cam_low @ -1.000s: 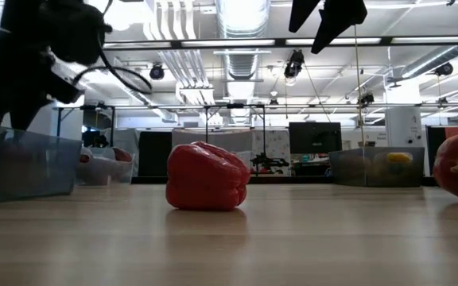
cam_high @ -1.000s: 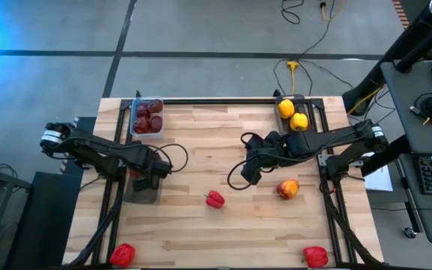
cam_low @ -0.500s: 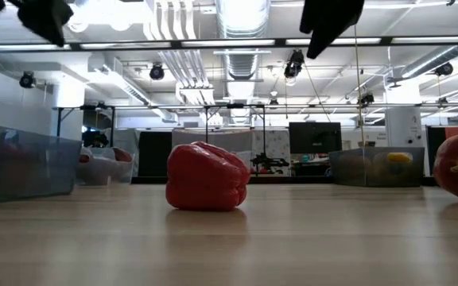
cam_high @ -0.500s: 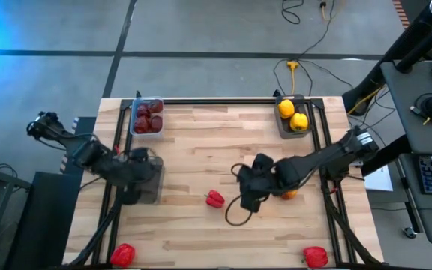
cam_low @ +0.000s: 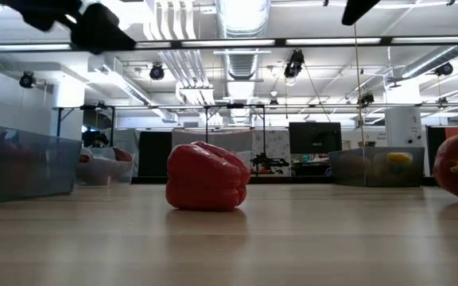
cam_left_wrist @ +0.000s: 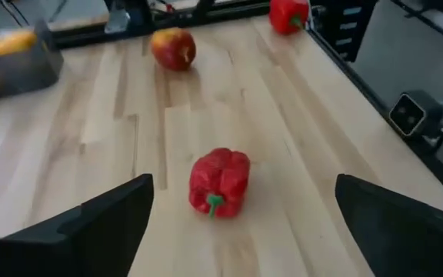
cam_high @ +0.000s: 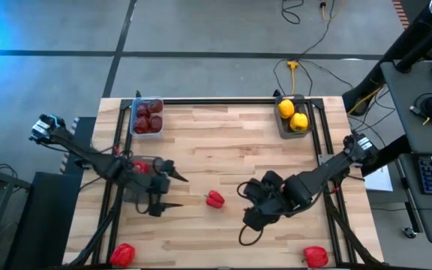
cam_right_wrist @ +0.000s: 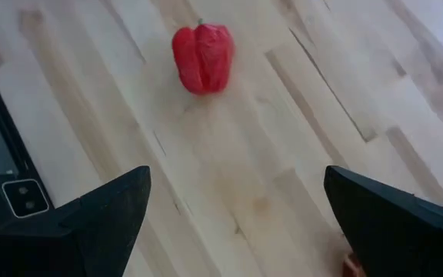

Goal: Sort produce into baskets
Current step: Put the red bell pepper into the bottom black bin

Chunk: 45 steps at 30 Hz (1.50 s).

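Holding my left gripper [cam_high: 172, 190] over the table's [cam_high: 223, 139] left-centre, I find its fingers [cam_left_wrist: 91, 227] spread wide and empty. They point toward the middle pepper [cam_high: 214, 199], which lies on bare wood well below and beyond the fingertips and untouched. My left wrist view shows that pepper lying stem toward me.

My right gripper [cam_high: 252, 217] hangs over the table right of centre, its fingers [cam_right_wrist: 98, 215] likewise apart with nothing between them. The middle pepper lies near it, to its left.

Produce, as found:
- Dark maroon pieces [cam_high: 148, 118] sit in the bin [cam_high: 132, 124] at the far left corner.
- Two yellow pieces [cam_high: 292, 115] sit in the bin [cam_high: 280, 124] at the far right corner.
- One red pepper [cam_high: 122, 253] lies at the near left corner, on the table's edge.
- One red pepper [cam_high: 315, 256] lies at the near right corner.
- The orange-red fruit [cam_left_wrist: 173, 48] shows in my left wrist view, on the wood well beyond the middle pepper. From above, my right arm covers it.

A third, grey bin [cam_low: 22, 167] stands at the left edge under my left arm; something red shows inside it. In the low view both arms are above the picture's top edge, only dark tips showing.
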Available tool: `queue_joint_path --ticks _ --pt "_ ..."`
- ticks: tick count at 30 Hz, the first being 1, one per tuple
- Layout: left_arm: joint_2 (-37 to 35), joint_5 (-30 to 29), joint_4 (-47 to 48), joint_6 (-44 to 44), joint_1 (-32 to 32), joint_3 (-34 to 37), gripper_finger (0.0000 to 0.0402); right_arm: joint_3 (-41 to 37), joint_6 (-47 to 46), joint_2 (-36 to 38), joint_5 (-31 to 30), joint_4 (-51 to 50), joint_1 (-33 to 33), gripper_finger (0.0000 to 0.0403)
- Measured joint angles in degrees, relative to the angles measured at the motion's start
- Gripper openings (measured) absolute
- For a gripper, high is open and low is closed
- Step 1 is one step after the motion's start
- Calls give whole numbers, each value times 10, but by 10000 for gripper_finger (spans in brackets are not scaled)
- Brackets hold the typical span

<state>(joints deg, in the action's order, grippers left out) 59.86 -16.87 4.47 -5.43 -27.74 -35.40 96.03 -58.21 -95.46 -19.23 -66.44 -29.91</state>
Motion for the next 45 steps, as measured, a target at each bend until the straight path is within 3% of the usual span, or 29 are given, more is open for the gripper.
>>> queue_joint_path --ticks 12,16,23,32,39,45 --pt "197 88 -142 97 83 -11 398 -4 -36 0 -1 -7 -6 380" --pt "260 88 -217 114 86 -8 398 -4 -41 0 -1 -6 -6 380" --pt "357 86 -238 123 89 -24 398 -4 -27 0 1 -6 -6 380" --pt "440 84 -373 110 99 -24 398 -21 -24 -4 6 -1 1 380" --pt "479 84 -406 98 99 -24 397 -21 -25 -4 27 -1 1 380" --pt "469 85 -409 75 99 -24 348 -26 -18 -4 27 -1 2 380"
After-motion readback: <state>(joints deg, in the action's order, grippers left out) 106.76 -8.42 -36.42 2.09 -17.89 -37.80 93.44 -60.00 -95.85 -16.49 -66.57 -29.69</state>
